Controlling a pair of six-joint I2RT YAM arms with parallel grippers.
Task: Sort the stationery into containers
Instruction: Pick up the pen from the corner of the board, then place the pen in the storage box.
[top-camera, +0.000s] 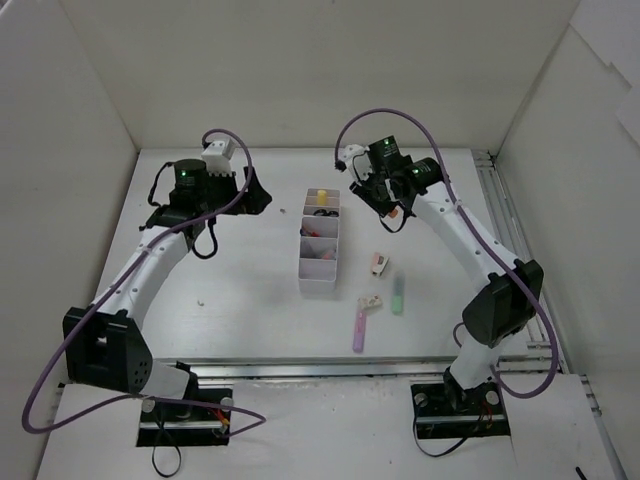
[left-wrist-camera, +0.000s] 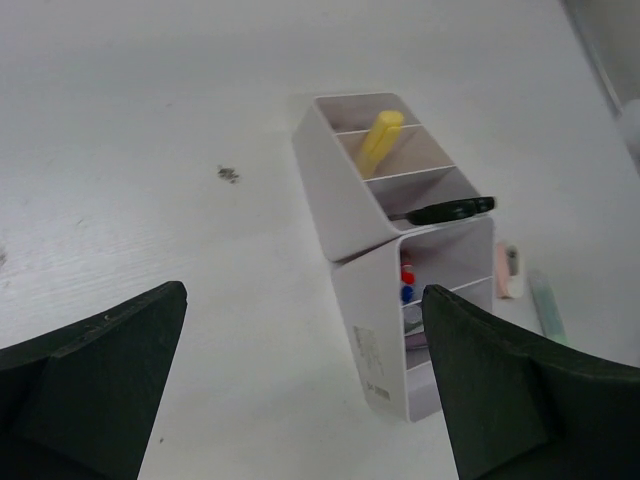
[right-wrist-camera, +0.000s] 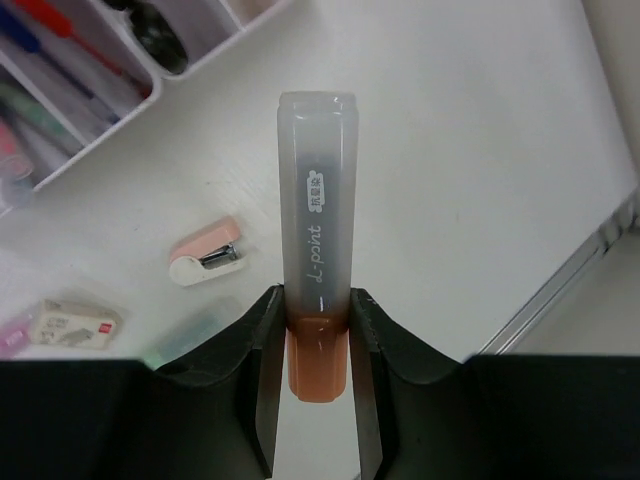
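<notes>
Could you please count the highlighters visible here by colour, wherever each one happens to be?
yellow highlighter, in the tray: 1
orange highlighter, held in the right tool: 1
green highlighter, on the table: 1
purple highlighter, on the table: 1
Total: 4

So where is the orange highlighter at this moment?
The orange highlighter is clamped in the right gripper, over the table just right of the far half of the white tray in the top view, beyond the pink stapler.
</notes>
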